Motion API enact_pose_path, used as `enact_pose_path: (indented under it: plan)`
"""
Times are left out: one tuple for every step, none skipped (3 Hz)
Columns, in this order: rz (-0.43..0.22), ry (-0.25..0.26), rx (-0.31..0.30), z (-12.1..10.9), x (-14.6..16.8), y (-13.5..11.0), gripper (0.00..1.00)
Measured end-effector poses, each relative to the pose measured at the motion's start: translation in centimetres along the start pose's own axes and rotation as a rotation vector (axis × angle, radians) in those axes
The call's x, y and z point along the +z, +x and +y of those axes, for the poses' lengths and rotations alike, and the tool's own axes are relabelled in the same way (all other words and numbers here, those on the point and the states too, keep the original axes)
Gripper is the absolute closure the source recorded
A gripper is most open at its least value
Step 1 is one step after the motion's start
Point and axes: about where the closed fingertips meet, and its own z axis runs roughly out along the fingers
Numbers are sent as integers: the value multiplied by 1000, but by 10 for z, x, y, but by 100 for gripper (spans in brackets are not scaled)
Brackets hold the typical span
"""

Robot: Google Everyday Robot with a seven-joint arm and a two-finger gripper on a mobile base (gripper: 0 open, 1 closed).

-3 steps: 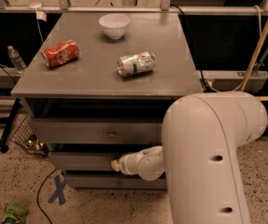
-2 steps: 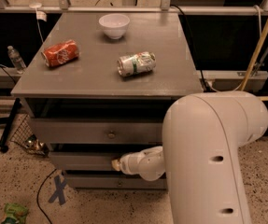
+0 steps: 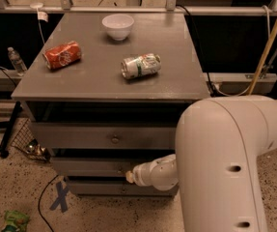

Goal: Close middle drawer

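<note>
The big white arm point(image 3: 225, 168) fills the near right side. Its gripper point(image 3: 129, 176) points left, with its tip right at the front of the middle drawer point(image 3: 85, 167) (I cannot tell if it grips anything). That drawer is the second of three fronts, and its inside is hidden. On the table point(image 3: 94, 86) a white and green can point(image 3: 140, 65) and a red can point(image 3: 62, 55) lie on their sides. Farthest back stands a white bowl point(image 3: 117, 25).

Only a taped X point(image 3: 60, 197) on the floor point(image 3: 12, 190) seems readable.
</note>
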Motion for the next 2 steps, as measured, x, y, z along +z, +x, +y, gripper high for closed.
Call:
enact_pose_path:
  plan:
    - [58, 54, 53, -25, -9, 19, 100]
    - [96, 123, 112, -57, -26, 30, 100]
